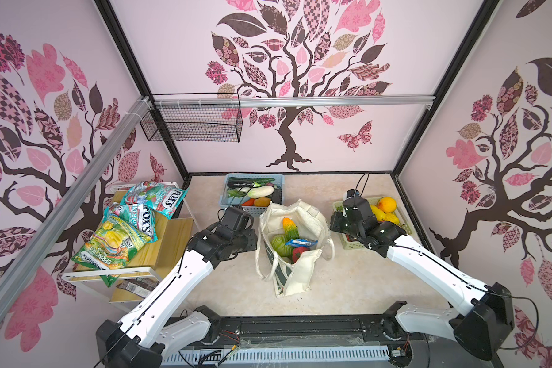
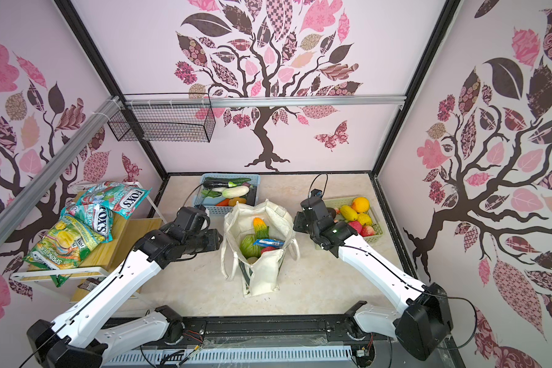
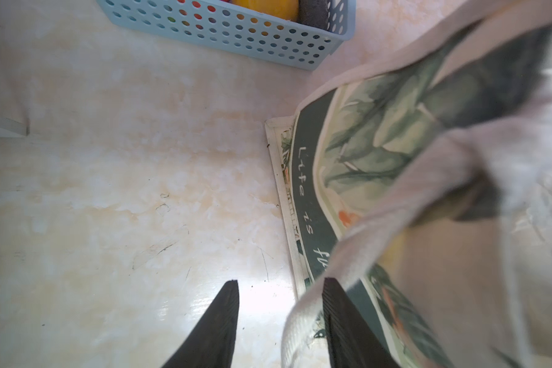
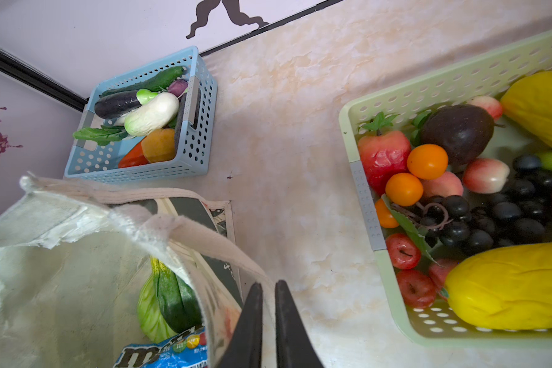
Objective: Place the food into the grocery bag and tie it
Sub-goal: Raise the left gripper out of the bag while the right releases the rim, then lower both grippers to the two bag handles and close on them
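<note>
Left hand (image 3: pixel 280 280) is hanging part-open, the grocery bag's (image 1: pixel 295 274) left handle (image 3: pixel 370 232) draping across its bag-side finger; right hand (image 4: pixel 269 283) is pinching the right handle (image 4: pixel 217 245) tight.

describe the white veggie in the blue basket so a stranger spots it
Find the tree decal on the back wall; the blue basket sits just below its trunk. In it, the white vegetable is the only pale oblong among dark, green and orange pieces.
</note>
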`<state>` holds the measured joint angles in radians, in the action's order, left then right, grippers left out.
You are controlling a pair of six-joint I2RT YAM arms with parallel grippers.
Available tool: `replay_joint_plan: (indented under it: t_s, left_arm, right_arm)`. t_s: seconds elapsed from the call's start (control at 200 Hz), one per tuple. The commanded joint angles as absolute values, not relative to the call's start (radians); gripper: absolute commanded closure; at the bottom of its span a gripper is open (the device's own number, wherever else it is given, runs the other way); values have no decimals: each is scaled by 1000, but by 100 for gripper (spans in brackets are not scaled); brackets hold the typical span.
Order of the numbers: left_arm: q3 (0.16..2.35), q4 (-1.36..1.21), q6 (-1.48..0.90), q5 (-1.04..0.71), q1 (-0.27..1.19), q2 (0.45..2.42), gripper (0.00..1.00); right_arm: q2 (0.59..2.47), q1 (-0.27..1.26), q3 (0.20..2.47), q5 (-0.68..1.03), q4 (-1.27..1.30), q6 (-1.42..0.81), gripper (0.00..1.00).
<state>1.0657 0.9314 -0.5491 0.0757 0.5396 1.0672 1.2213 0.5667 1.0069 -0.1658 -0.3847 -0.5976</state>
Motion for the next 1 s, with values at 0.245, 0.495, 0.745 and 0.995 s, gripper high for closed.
replay_joint_plan:
  t_s: [0.245, 0.495, 0.745, 0.995]
  left_arm:
    - [1104, 1011, -461, 32, 574, 1030, 56]
    - [1052, 949, -475, 34, 574, 1066, 51]
    - [1038, 872, -500, 55, 575, 1140, 51]
    - [1055, 810, -485, 72, 573, 1194, 61]
  right_arm:
    - [1241, 565, 1045, -106, -366, -566, 79]
    - [1224, 565, 1051, -70, -345, -531, 61]
    - [1261, 566, 1059, 42, -348, -481, 51]
    - [1299, 575, 1049, 80, -348, -463, 57]
